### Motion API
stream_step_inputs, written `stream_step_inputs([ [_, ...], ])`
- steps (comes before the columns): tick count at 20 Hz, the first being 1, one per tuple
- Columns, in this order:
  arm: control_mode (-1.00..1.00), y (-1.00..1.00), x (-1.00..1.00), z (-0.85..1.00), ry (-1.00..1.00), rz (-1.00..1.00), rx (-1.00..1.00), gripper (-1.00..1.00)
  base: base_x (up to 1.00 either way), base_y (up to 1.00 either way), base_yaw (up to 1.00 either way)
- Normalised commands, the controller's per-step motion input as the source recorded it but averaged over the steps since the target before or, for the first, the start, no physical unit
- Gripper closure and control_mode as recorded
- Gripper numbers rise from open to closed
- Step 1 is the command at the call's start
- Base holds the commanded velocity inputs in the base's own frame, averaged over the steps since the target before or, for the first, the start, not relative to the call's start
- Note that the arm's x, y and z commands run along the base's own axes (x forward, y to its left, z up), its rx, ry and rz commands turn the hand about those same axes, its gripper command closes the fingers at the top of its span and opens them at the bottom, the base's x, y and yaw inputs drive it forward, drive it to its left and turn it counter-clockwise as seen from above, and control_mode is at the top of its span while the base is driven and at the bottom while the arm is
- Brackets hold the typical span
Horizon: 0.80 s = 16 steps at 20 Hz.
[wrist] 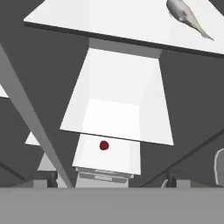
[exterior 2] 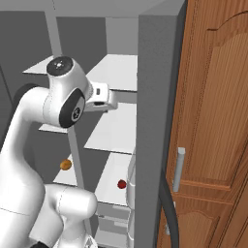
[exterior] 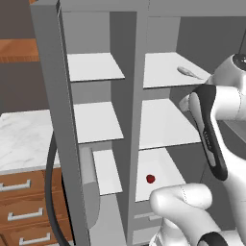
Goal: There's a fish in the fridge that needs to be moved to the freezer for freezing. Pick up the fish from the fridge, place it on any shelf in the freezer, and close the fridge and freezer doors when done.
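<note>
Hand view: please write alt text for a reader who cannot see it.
A small grey fish lies on the top white shelf of the fridge. Two more white shelves descend below it, and a small dark-red ball rests on the lowest.

Small grey-tan slim fish (exterior: 189, 72) (wrist: 187, 17), flat plain white fridge shelf (exterior: 166, 67) (wrist: 109, 19), tall grey fridge unit wall (exterior: 55, 110) (exterior 2: 154, 121), little round dark-red ball (exterior: 150, 178) (exterior 2: 121, 184) (wrist: 103, 145), small round orange ball (exterior 2: 65, 165), brown wooden cabinet door (exterior 2: 213, 121), white marble counter with faint grey veins (exterior: 24, 139), brown wooden drawers with silver handles (exterior: 26, 206).
</note>
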Motion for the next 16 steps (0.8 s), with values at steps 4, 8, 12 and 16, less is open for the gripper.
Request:
stream_step_inputs([
  [4,-1.0,-0.13,0.46,0.46,0.0,0.0,0.0,-1.0,0.0,0.0,0.0],
  [8,-1.0,-0.14,0.61,0.2,0.0,0.0,0.0,-1.0,0.0,0.0,0.0],
  [12,-1.0,-0.18,0.67,0.0,0.0,0.0,0.0,-1.0,0.0,0.0,0.0],
  [16,-1.0,-0.25,0.69,0.0,0.0,0.0,0.0,-1.0,0.0,0.0,0.0],
])
